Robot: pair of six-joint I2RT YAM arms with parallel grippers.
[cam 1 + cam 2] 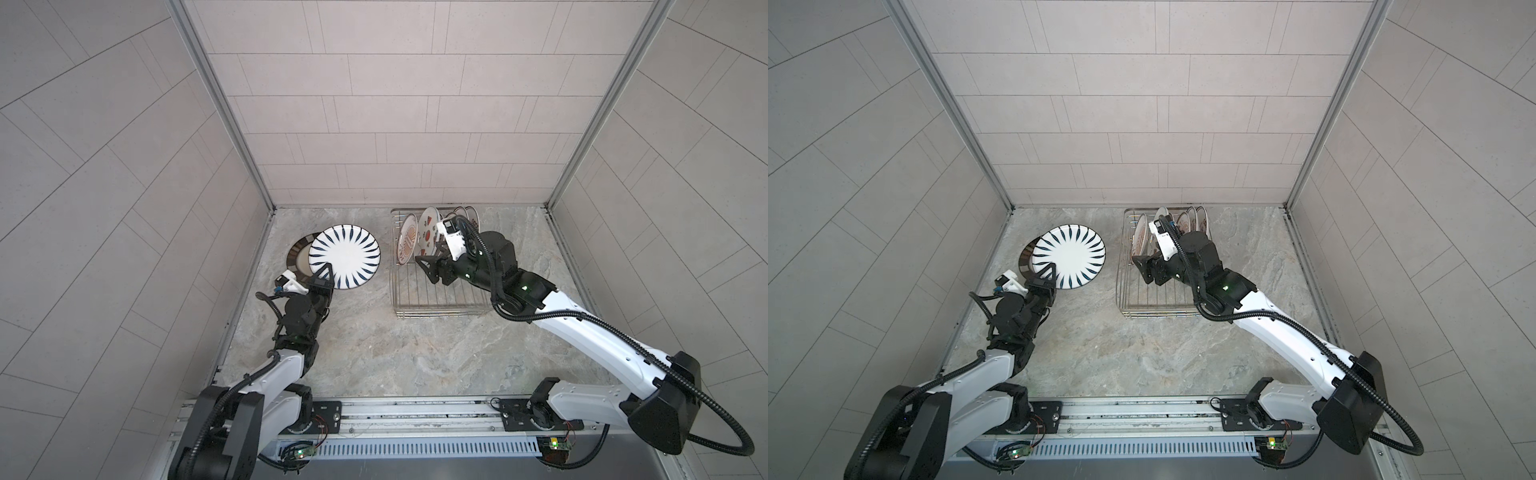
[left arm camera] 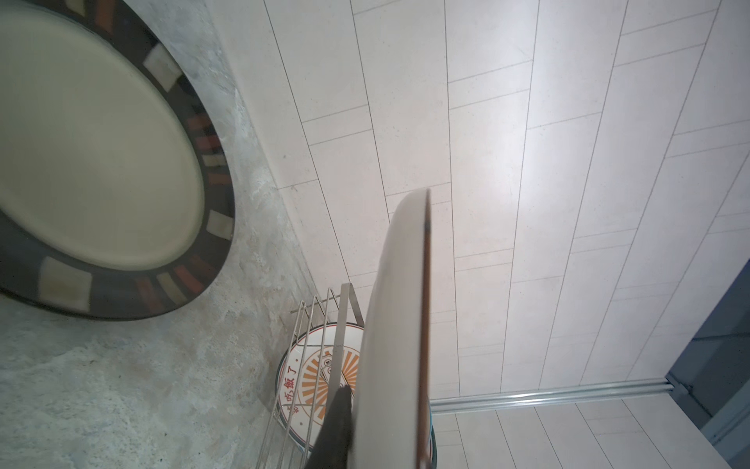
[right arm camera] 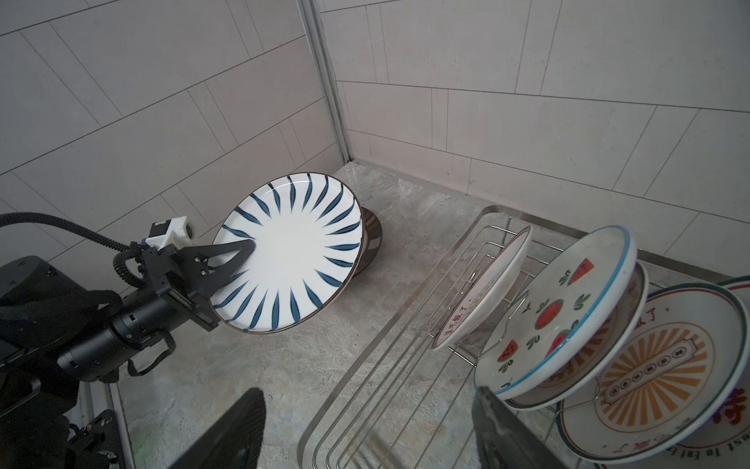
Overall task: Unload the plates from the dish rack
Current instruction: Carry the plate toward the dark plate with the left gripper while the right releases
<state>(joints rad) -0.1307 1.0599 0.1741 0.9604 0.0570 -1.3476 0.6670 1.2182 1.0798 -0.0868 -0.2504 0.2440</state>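
**Near the far left corner of the tabletop, a striped plate is held over another**

Above the far left part of the grey marbled tabletop (image 1: 374,340), a round white ceramic plate with blue radial strokes (image 1: 345,255) is pinched at its near rim by the jaws of the left gripper (image 1: 325,274). It is held tilted. Partly beneath it, a round beige plate with a dark brown patterned rim (image 2: 101,162) lies flat on the tabletop. Whether the two plates touch cannot be told.

Against the far edge, right of the middle, stands the rectangular silver wire dish rack (image 1: 440,303). In its far end several plates are leaned on edge between the prongs. Among them are a small white plate with red characters (image 3: 483,284), a blue-rimmed watermelon-print plate (image 3: 560,308) and an orange-sunburst plate (image 3: 657,365). The right gripper (image 1: 428,270) is seen over the rack's bare floor, just beside the watermelon-print plate, its jaws spread wide with nothing between them
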